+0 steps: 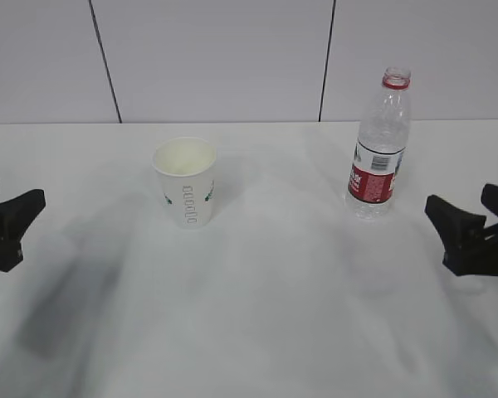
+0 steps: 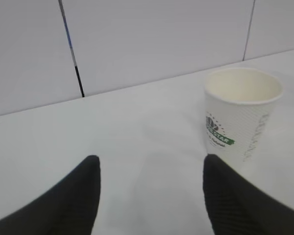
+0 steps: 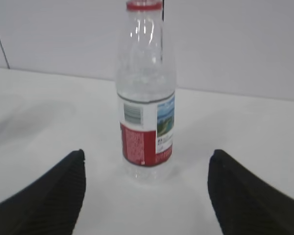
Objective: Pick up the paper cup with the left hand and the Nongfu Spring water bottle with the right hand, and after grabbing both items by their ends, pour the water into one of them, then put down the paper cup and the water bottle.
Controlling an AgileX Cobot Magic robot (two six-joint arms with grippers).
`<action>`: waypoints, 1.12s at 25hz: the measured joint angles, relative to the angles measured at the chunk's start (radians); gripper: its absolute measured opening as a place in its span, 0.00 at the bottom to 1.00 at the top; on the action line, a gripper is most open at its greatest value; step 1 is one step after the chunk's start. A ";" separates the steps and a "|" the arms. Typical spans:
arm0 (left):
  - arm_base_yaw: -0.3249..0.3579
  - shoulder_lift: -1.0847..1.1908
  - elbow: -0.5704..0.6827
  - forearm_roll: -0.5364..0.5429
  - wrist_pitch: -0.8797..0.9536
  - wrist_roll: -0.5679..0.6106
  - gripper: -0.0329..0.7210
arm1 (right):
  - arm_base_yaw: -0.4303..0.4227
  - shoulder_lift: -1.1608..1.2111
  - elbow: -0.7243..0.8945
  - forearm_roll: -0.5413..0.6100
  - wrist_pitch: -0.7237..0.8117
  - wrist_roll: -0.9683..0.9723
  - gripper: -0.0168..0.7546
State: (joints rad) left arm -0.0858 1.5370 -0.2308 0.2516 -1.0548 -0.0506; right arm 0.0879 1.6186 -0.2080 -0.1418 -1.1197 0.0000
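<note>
Paper cup [image 1: 184, 182] and bottle [image 1: 380, 145] upright, well apart. Left gripper [image 2: 149, 169] wide, empty. Right gripper [image 3: 146, 164] wide, empty.

The paper cup [image 1: 184, 182] stands upright on the white bench [image 1: 266, 315], left of centre. Well apart to its right stands the Nongfu Spring water bottle [image 1: 380, 145], uncapped and upright. The left hand [image 1: 2, 217] sits at the left edge, the right hand [image 1: 473, 220] at the right edge, both spread wide and holding nothing
</note>
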 joint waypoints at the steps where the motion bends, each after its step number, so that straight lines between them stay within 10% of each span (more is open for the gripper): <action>1: 0.000 0.000 0.014 0.010 -0.011 0.000 0.69 | 0.000 0.012 0.012 0.000 -0.005 0.000 0.78; 18: 0.000 0.106 0.097 0.112 -0.083 -0.026 0.70 | -0.002 0.044 0.054 -0.054 -0.018 0.000 0.78; 28: 0.000 0.106 0.080 0.146 -0.085 -0.028 0.95 | -0.002 0.044 0.054 -0.070 -0.020 -0.020 0.78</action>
State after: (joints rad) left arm -0.0858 1.6432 -0.1508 0.3975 -1.1397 -0.0783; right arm 0.0862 1.6625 -0.1537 -0.2117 -1.1398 -0.0195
